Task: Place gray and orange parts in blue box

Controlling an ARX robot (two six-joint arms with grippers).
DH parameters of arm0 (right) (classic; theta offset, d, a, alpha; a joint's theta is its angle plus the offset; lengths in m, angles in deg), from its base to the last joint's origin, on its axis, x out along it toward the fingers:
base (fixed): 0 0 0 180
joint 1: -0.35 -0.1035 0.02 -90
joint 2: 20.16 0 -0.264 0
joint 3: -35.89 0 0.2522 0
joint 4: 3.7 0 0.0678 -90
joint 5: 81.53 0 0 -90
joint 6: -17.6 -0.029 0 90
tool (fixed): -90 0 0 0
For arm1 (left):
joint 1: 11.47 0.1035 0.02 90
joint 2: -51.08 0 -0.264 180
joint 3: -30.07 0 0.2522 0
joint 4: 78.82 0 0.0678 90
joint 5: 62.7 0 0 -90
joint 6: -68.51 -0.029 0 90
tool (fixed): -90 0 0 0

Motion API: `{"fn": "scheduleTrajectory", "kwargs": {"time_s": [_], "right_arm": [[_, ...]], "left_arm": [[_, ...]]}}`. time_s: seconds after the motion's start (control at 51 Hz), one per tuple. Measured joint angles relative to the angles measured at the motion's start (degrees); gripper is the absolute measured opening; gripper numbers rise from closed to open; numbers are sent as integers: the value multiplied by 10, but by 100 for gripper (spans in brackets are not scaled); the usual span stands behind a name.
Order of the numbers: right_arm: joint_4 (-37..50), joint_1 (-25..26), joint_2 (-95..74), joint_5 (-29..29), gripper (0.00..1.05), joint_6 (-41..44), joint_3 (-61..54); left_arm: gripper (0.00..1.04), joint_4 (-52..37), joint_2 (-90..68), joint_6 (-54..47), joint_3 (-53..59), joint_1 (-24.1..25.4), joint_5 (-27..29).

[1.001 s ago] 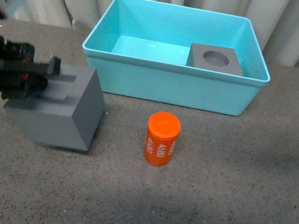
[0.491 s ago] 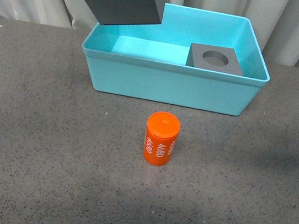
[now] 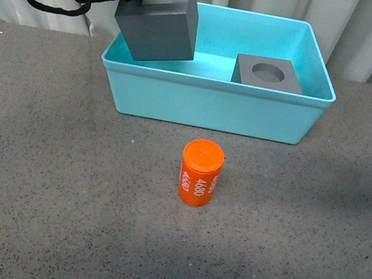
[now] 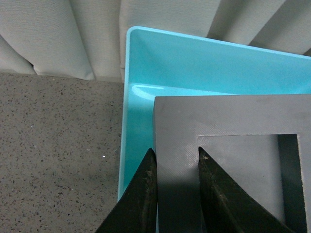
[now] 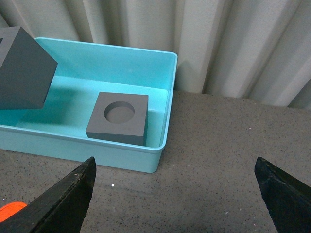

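Left gripper [image 4: 176, 156]: fingers pinched on one wall of the matte gray cube with a square recess [image 3: 158, 28], which hangs tilted over the far-left corner of the turquoise-blue box [image 3: 211, 108]. Inside the box at the right lies the gray cube with a round recess [image 3: 270, 74]; just near of the box, apart from it, the orange cylinder [image 3: 201, 173] stands upright, printed "4680" in white; right gripper [image 5: 176, 194]: fingers spread wide over the table, right of the box. Table [image 3: 39, 195]: dark gray, speckled; far side: pale pleated curtain [image 3: 367, 33].
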Motion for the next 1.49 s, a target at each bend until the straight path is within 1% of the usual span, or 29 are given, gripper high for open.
{"fn": "scheduleTrajectory", "kwargs": {"time_s": [0.216, 0.746, 0.962, 1.178, 1.217, 1.236, 1.276, 1.354, 1.393, 1.492], "right_arm": [[0, 0, 0, 0, 95, 0, 0], [0, 0, 0, 0, 95, 0, 0], [0, 0, 0, 0, 95, 0, 0], [0, 0, 0, 0, 95, 0, 0], [0, 0, 0, 0, 95, 0, 0], [0, 0, 0, 0, 95, 0, 0], [0, 0, 0, 0, 95, 0, 0], [0, 0, 0, 0, 95, 0, 0], [0, 0, 0, 0, 95, 0, 0], [0, 0, 0, 0, 95, 0, 0]], "left_arm": [[18, 13, -31, -14, -18, 0, 9], [18, 63, -67, -13, -51, -12, 5], [18, 79, -78, -20, -60, -13, 11], [46, 80, -78, -27, -64, -15, 21], [55, 79, -77, -27, -64, -15, 23], [57, 78, -76, -27, -64, -16, 23], [64, 72, -73, -26, -63, -16, 23], [75, 53, -63, -28, -53, -16, 24], [79, 47, -58, -25, -48, -15, 23], [93, 12, -24, -23, -18, -15, 29]]}}
